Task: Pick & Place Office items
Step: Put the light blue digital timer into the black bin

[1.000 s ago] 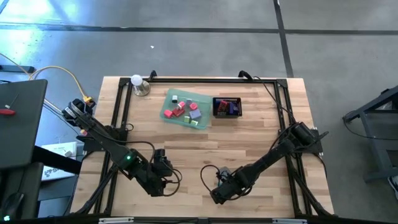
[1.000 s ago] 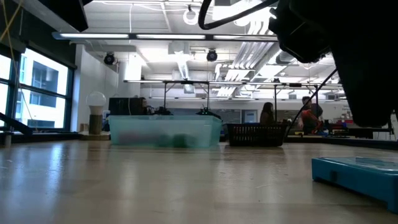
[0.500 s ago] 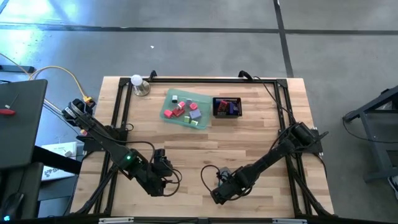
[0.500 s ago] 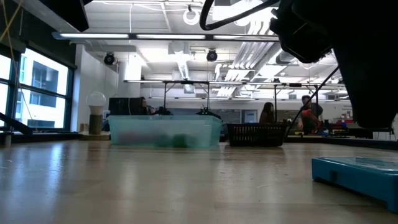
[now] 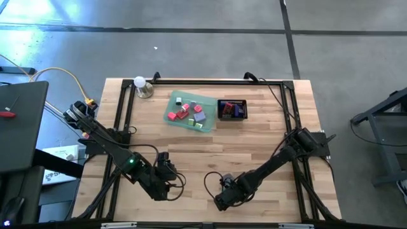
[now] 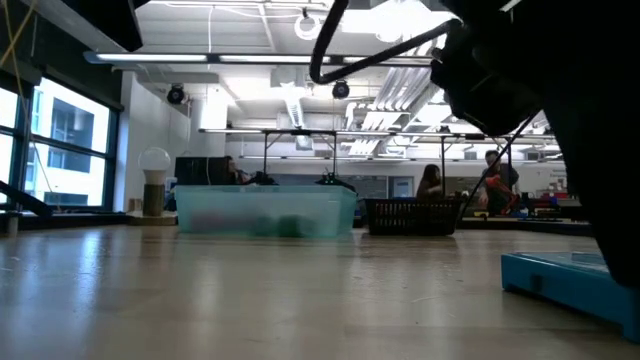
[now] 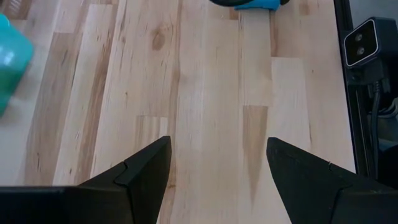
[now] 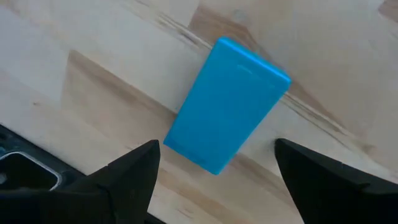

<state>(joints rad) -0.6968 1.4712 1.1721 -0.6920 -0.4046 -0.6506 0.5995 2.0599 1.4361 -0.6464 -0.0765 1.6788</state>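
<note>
i see my right gripper (image 8: pixel 214 165) fingers apart, blue eraser (image 8: pixel 227 104) lying mid-frame just beyond them; left gripper (image 7: pixel 217 165) fingers apart over bare desk (image 7: pixel 211 93).

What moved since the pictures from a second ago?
Only the right arm shifted: its hand slid a little toward the table's near edge, over the blue block. It is open and grabbed nothing. The left hand, open near the front edge, stayed put. So did the green tray with the office items and the black basket.
</note>
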